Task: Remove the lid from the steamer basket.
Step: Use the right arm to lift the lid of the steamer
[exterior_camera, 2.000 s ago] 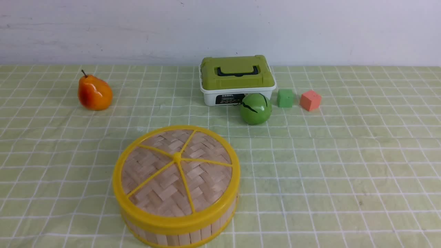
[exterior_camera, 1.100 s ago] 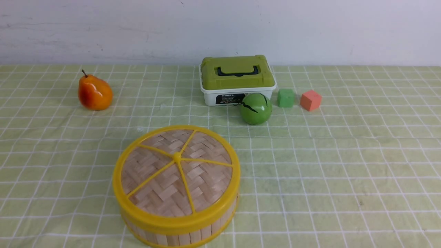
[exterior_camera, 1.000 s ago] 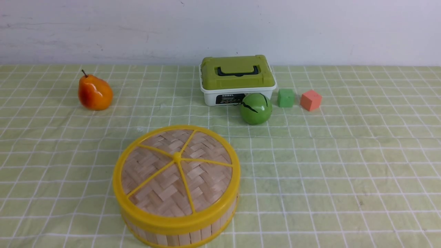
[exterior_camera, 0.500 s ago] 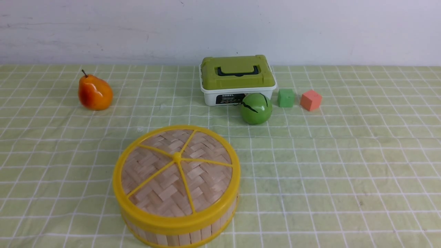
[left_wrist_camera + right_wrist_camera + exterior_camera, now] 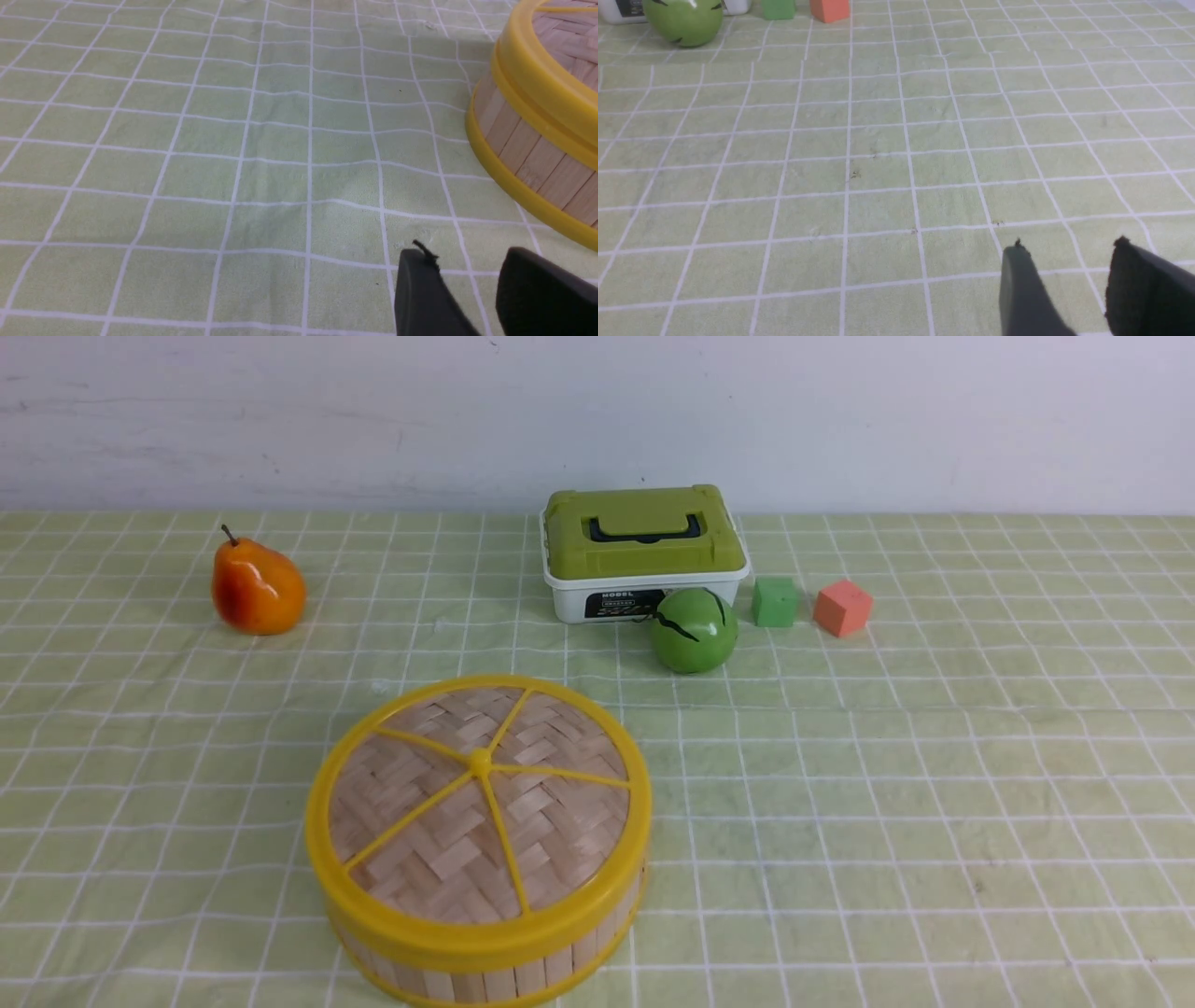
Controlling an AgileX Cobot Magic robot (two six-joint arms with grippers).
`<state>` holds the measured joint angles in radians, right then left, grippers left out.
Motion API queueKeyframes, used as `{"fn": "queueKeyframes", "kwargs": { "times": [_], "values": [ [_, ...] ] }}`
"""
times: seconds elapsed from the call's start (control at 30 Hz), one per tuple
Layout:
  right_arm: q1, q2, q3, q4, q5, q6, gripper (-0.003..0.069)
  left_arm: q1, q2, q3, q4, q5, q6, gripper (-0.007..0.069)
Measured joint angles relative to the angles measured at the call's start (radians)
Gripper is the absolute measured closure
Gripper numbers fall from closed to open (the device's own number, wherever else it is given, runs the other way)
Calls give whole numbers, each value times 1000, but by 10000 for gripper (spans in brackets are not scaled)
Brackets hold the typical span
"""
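Observation:
The lid (image 5: 476,793), a round woven bamboo disc with a yellow rim and yellow spokes, sits closed on the steamer basket (image 5: 495,971) at the front centre-left of the table. The basket's slatted wall (image 5: 528,149) and the lid's rim (image 5: 537,79) also show in the left wrist view. My left gripper (image 5: 467,256) is open and empty, low over the cloth beside the basket, apart from it. My right gripper (image 5: 1069,249) is open and empty over bare cloth. Neither gripper shows in the front view.
An orange pear (image 5: 257,588) stands at the far left. A white box with an olive-green lid (image 5: 642,553) is at the back centre, with a green ball (image 5: 693,629), a green cube (image 5: 775,601) and a salmon cube (image 5: 841,607) beside it. A green checked cloth (image 5: 887,784) covers the table.

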<state>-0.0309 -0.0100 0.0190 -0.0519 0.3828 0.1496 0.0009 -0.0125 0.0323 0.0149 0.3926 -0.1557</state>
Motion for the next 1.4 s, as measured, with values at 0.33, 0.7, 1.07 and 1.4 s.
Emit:
{"fn": "queueKeyframes", "kwargs": {
  "times": [0.33,0.7,1.07,1.4],
  "values": [
    [0,0,5,552,0,213,418,0,0,0,0,0,0,386],
    [0,0,7,751,-2,270,418,0,0,0,0,0,0,386],
    [0,201,-404,582,175,-150,637,0,0,0,0,0,0,386],
    [13,905,-1210,557,810,-574,673,0,0,0,0,0,0,386]
  ]
}}
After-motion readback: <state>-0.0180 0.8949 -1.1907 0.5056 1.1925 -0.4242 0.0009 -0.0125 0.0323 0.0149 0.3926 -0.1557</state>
